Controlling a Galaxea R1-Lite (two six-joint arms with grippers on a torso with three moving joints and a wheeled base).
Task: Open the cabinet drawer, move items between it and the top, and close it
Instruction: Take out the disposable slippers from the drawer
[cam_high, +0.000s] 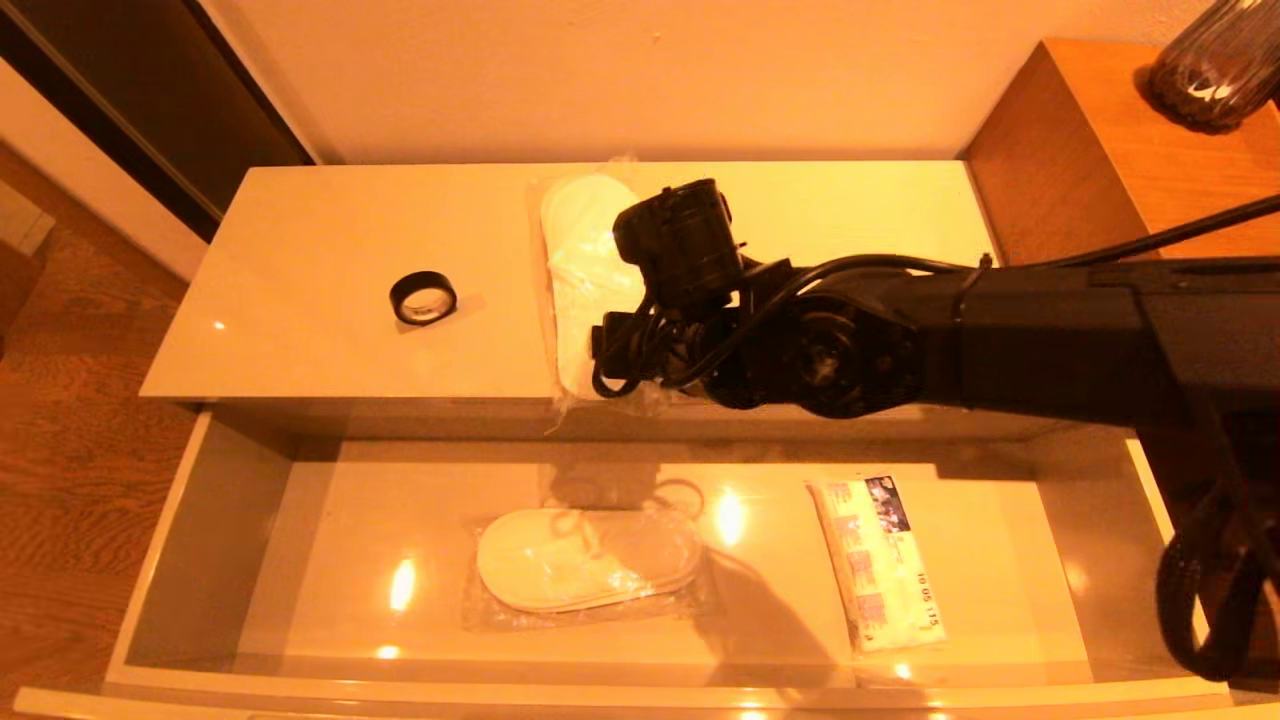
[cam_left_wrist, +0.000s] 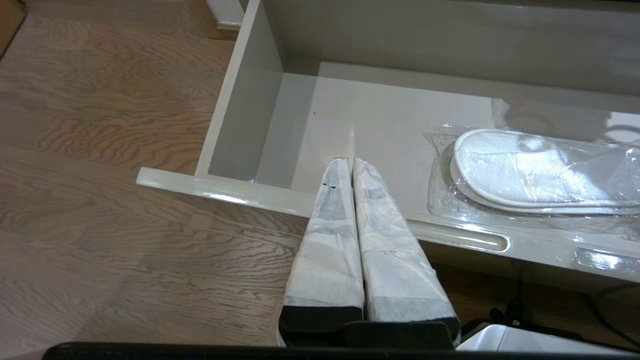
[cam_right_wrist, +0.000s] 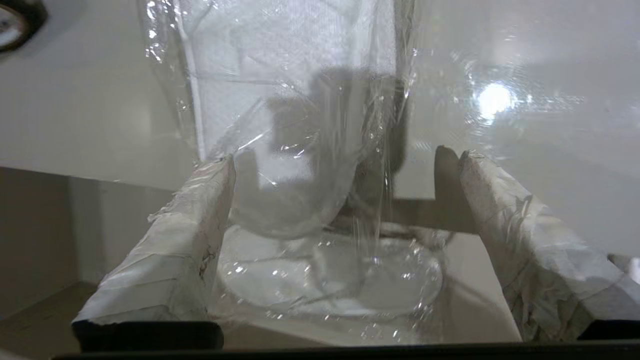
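The cabinet drawer (cam_high: 215, 540) stands pulled out below the top (cam_high: 300, 230). On the top lie a black tape ring (cam_high: 423, 297) and white slippers in a clear bag (cam_high: 585, 270), whose near end overhangs the front edge. My right gripper (cam_right_wrist: 345, 157) is open, its taped fingers (cam_right_wrist: 200, 225) on either side of that bag end (cam_right_wrist: 290, 75) without pinching it. In the drawer lie a second bagged pair of slippers (cam_high: 585, 560) and a white packet with blue print (cam_high: 880, 575). My left gripper (cam_left_wrist: 348, 161) is shut and empty, over the drawer's front rim (cam_left_wrist: 225, 189) near its left end.
A taller brown wooden cabinet (cam_high: 1090, 150) with a dark vase (cam_high: 1215, 65) stands to the right of the top. Wooden floor (cam_high: 70, 420) lies to the left. The right arm (cam_high: 1000, 340) spans the right part of the cabinet top. A pale wall runs behind.
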